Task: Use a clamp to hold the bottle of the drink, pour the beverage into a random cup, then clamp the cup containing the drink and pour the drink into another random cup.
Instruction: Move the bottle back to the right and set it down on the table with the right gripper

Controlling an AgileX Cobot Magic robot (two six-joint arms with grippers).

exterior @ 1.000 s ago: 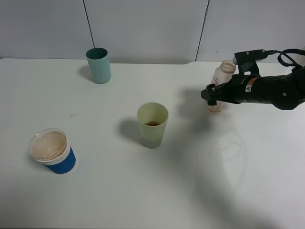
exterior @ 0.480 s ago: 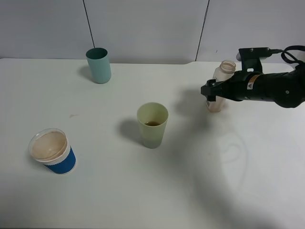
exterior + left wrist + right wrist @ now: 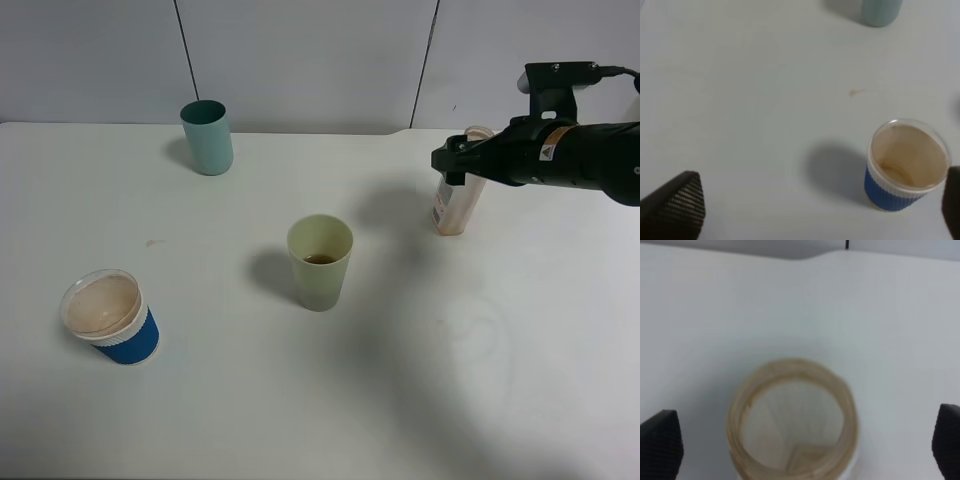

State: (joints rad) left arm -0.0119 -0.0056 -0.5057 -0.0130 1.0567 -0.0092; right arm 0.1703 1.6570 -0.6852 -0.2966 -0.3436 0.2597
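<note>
The bottle [image 3: 452, 208] is standing upright directly beneath the right pincer [image 3: 452, 160], which is hiding its neck and spreading its jaws wide, clear of it. The left pincer [image 3: 812, 202], cropped to two tips, is gaping likewise.

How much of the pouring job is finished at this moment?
Done: brown beverage sits in the pale yellow-green cup, and the bottle stands upright. In hand: the right gripper is open at the bottle's neck. Left: clamp that cup and pour into the teal cup.
</note>
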